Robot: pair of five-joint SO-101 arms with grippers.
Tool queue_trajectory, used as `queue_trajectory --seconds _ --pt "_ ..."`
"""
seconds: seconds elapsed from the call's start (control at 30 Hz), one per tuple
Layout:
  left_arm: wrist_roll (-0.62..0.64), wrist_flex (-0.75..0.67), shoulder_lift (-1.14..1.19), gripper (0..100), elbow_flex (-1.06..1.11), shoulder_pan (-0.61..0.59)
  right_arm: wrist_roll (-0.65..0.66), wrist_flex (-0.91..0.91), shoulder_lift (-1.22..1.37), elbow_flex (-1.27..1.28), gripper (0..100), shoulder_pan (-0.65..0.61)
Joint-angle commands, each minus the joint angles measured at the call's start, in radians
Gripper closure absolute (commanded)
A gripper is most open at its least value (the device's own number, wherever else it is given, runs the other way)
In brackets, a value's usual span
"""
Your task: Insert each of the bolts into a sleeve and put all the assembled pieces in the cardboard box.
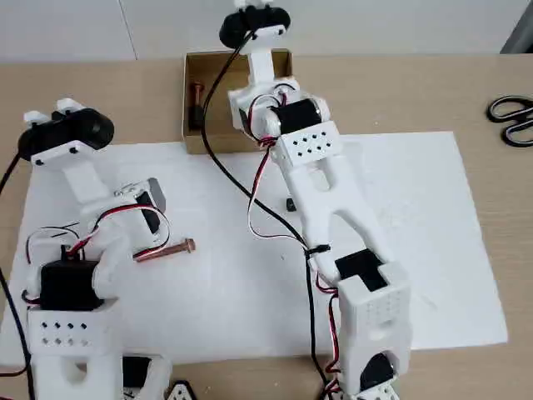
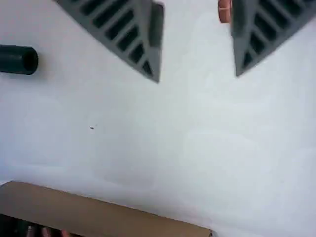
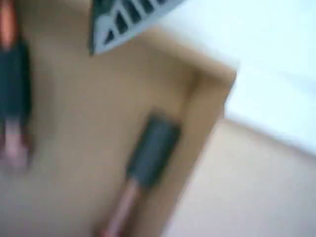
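One loose bolt (image 1: 164, 250) lies flat on the white paper (image 1: 416, 250), head pointing toward the middle of the sheet, with the left arm just over it. It looks like copper-coloured metal: stiff, small, dense for its size, and I'd guess smooth enough to slip or roll if nudged from the side. The safest hold is probably across the shank, close behind the head, so the free end stays clear for threading. Its partner, a short dark sleeve (image 1: 290, 204), rests well apart from it beside the right arm. It seems light and round, likely to skid away unless pinned or pinched across its body. The left gripper (image 2: 196, 71) hangs over bare paper with its grey fingers (image 2: 143, 44) spread wide and nothing between them. From its wrist the bolt's head peeks beside one finger, though I cannot say whether they touch. Farther back stands the cardboard box (image 1: 186, 100), at the far edge of the paper. Inside it I can see two assembled pieces, one (image 3: 150, 153) along a wall and another (image 3: 12, 98) across from it. The right gripper (image 1: 265, 71) is over the box, and I cannot tell whether it is open or closed. A pair of scissors (image 1: 510, 118) sits off on the table (image 1: 83, 83).
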Motion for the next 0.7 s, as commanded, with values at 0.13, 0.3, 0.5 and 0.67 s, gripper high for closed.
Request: queue_trajectory --seconds 0.13,0.3,0.5,0.67 --pt "-0.003 0.003 -0.107 91 -0.033 0.000 -0.144 0.272 -0.140 -0.054 82.1 0.004" --pt "-0.003 0.002 -0.161 91 0.004 0.000 -0.238 0.475 -0.150 -0.054 82.1 -0.001" --pt "-0.003 0.000 -0.230 91 0.091 0.000 -0.341 0.604 -0.148 -0.049 82.1 -0.010" --pt "-0.008 -0.003 -0.318 91 0.159 0.000 -0.433 0.647 -0.117 -0.048 82.1 -0.015"
